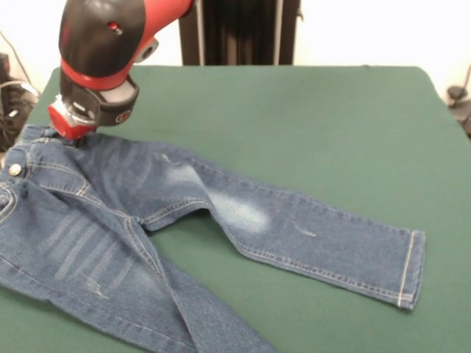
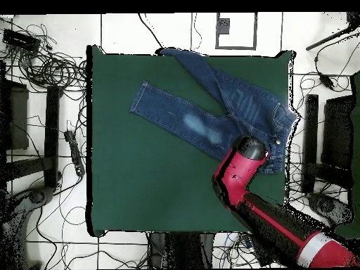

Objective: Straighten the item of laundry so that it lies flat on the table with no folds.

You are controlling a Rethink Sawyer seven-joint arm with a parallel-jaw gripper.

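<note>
The item of laundry [image 1: 221,209], a small pair of blue jeans, lies front side up at the left of the table [image 1: 316,110]. One leg stretches right to a hemmed cuff [image 1: 411,268]. The other leg runs off the bottom edge. A brass button [image 1: 15,169] shows at the waist. My gripper [image 1: 73,137] sits under the red and black arm head, down at the waistband's far end; it is ordered closed. In the overhead view the jeans [image 2: 211,112] lie at the table's [image 2: 140,183] top right, and the arm head [image 2: 249,151] covers the waist's lower end.
The jeans' waist lies near the table's edge [image 2: 285,140], and one leg reaches the top edge [image 2: 172,53]. Cables [image 2: 49,67] and dark stands [image 2: 313,133] surround the table on the floor. Bare green top spreads left and below the jeans.
</note>
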